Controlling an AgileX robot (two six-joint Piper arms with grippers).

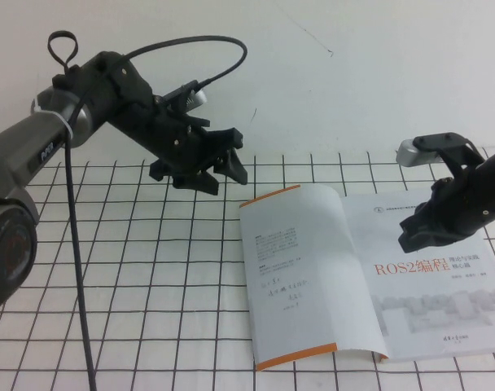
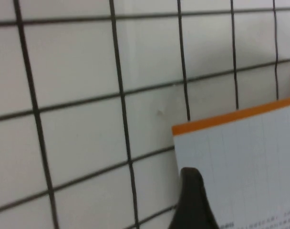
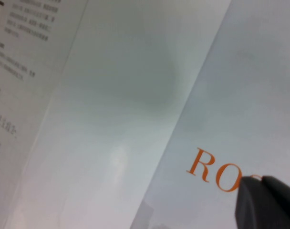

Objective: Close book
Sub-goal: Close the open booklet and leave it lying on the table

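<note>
The book [image 1: 370, 277] lies open on the gridded table [image 1: 133, 269], toward 4 o'clock in the high view. Its orange-edged cover [image 1: 296, 277] is spread on the 9 o'clock side and its title page [image 1: 431, 285] on the 3 o'clock side.

The left gripper [image 1: 200, 167] hangs above the table at about 10 o'clock from the cover, near its far corner and apart from it. The right gripper [image 1: 427, 236] is low over the title page at about 2 o'clock from the spine. Whether it touches the paper, I cannot tell. The left gripper is open; for the right one I cannot tell if it is open or closed.

The job looks barely begun, with both halves still spread. A good close would probably start with the left gripper dropping to the cover's free edge at 9 o'clock and getting under it. It would then carry the cover in an arc toward 3 o'clock, hinging on the spine. The right gripper can steady the page but should clear out before the cover lands.
</note>
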